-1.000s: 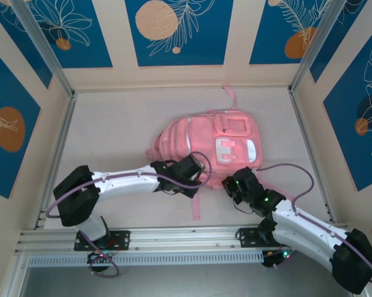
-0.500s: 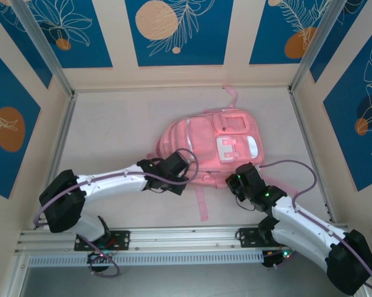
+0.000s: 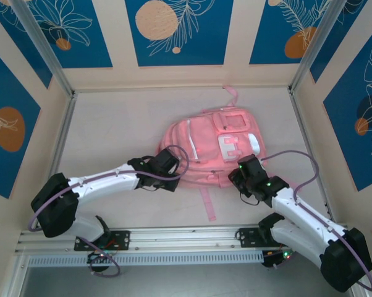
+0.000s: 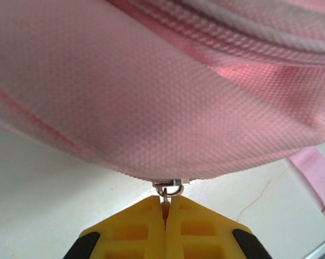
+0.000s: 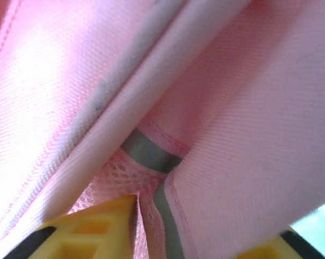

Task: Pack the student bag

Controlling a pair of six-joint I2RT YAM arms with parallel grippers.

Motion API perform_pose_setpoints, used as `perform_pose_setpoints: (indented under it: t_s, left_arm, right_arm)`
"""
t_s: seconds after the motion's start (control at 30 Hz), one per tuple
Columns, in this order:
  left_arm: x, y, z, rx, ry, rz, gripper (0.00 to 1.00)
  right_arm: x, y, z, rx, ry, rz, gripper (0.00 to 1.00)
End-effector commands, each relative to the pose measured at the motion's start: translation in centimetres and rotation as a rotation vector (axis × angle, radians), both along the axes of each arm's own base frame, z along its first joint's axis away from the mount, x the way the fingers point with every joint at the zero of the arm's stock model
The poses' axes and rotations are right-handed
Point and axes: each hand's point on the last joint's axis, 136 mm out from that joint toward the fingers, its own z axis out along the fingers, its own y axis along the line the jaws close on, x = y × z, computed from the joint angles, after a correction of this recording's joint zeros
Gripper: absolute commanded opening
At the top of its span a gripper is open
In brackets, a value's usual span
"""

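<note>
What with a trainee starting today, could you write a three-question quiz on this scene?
1. True or false: the left pincer is shut on the small metal zipper pull of the large soft pink fabric backpack.
2. Pick one: the backpack lies on (A) the pale tabletop, (B) a wire shelf, (C) a wooden chair.
3. Short answer: what colour is the rectangular patch on the backpack's front?

Key: 1 true; 2 A; 3 white.
</note>
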Motion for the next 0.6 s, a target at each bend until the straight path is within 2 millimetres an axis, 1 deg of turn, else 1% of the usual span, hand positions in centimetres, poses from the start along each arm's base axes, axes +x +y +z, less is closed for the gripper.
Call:
perform_pose_setpoints:
  t_s: [0.0, 0.1, 0.13, 0.23, 0.3, 0.4, 0.5, 0.57]
  left_arm:
    - [-1.5, -1.1, 0.9, -0.052, 0.025, -0.061, 0.0]
    - [-2.3, -2.1, 1.2, -0.073, 0.032, -0.103, 0.0]
    - [-2.7, -2.5, 1.3, -0.086, 0.041, -0.119, 0.0]
    - [-3.5, -3.8, 1.6, -0.119, 0.053, -0.164, 0.0]
    - [-4.1, -4.5, 1.8, -0.13, 0.059, -0.194, 0.0]
    - [-4.7, -5.5, 2.2, -0.137, 0.056, -0.228, 0.0]
    - [-5.5, -6.5, 2.8, -0.156, 0.054, -0.274, 0.0]
    - [-6.2, -7.2, 3.3, -0.177, 0.061, -0.309, 0.0]
  right_arm:
    - [-1.5, -0.3, 2.1, -0.048, 0.013, 0.019, 0.4]
    - [-3.9, -0.5, 2.5, -0.069, 0.067, 0.007, 0.43]
    - [-4.6, 0.0, 2.4, -0.052, 0.084, 0.016, 0.43]
    - [-6.2, 2.1, 2.0, 0.034, 0.122, 0.056, 0.43]
    - [-6.8, 3.6, 1.6, 0.092, 0.13, 0.074, 0.43]
    - [-6.8, 5.3, 1.4, 0.152, 0.11, 0.086, 0.44]
    - [-5.7, 6.9, 1.7, 0.199, 0.036, 0.135, 0.51]
    - [-4.8, 6.9, 2.1, 0.188, -0.009, 0.147, 0.55]
